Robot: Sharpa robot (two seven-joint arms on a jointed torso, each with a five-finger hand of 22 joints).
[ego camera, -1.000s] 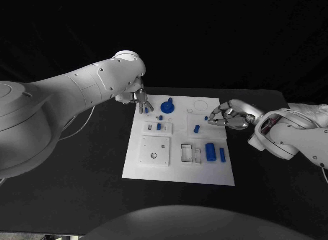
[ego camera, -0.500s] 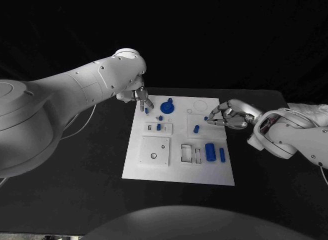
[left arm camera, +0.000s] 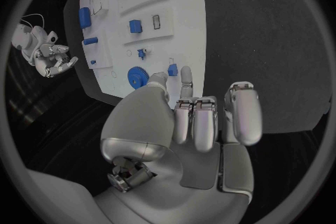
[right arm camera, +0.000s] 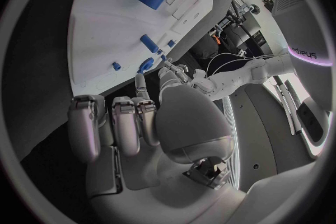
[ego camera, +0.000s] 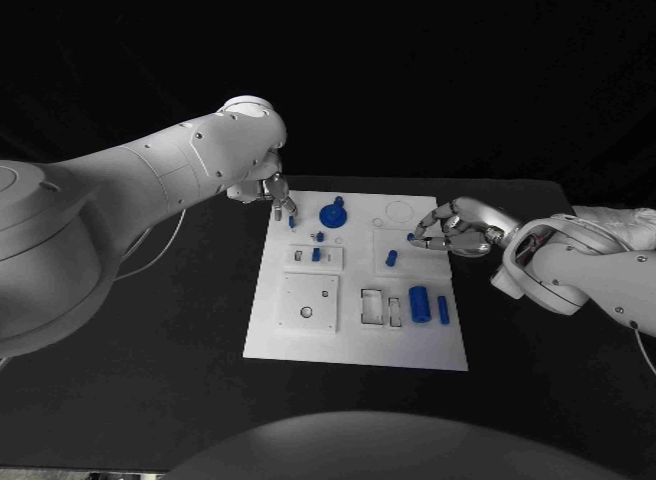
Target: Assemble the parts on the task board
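- Two hands at the far end of the board, which lies mid-frame on the black table in the head view.
- Left hand: upper left of the board, over its far-left corner. Wrist view shows fingers curled down side by side against the thumb, one fingertip reaching toward a small blue peg at the board edge. Whether it pinches anything, cannot tell.
- Right hand: right of centre in the head view, over the board's far-right edge. Fingers curled in toward the palm; nothing visible in them, reads as clenched.
- Blue gear: upper part of the board, just right of the left hand.
- Small blue pin: just below the gear. Another blue piece sits in the raised block below that.
- Short blue part: centre of the board, left of the right hand.
- Blue cylinder: lower right of the board, lying flat beside the white slotted holder.
- Thin blue rod: just right of the cylinder, parallel to it, near the right edge.
- White square plate: lower left of the board, with a small dark hole.
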